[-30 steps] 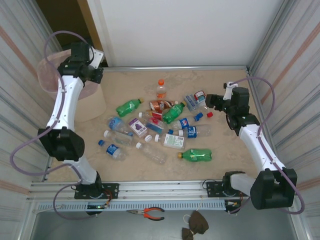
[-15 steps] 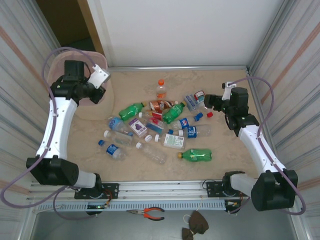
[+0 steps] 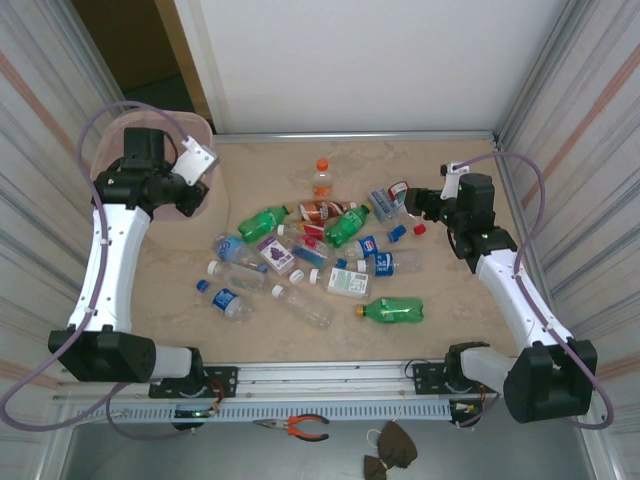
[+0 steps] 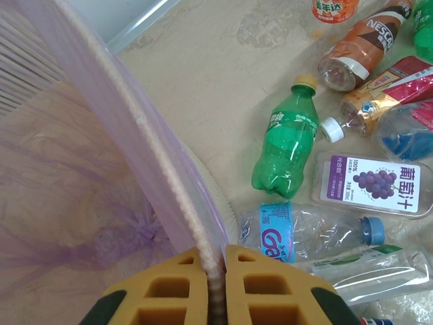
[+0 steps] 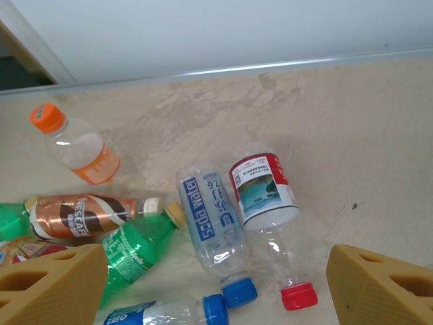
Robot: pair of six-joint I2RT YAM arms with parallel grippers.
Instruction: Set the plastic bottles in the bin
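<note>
From above, the plastic bottles lay strewn mid-tabletop, and the left gripper hung at the rim of the bin, its jaws hard to read. Its wrist view showed them pressed shut, the rim pinched between them. The right gripper, jaws wide and empty, hovered over a red-capped bottle, its fingers cropped.

Red-handled pliers lie near a dark brown object.

A robotics lab test cell: a beige counter boxed in by ribbed metal walls and a white back panel. Two robot arms stand bolted to an aluminium rail, pliers lying near it.
</note>
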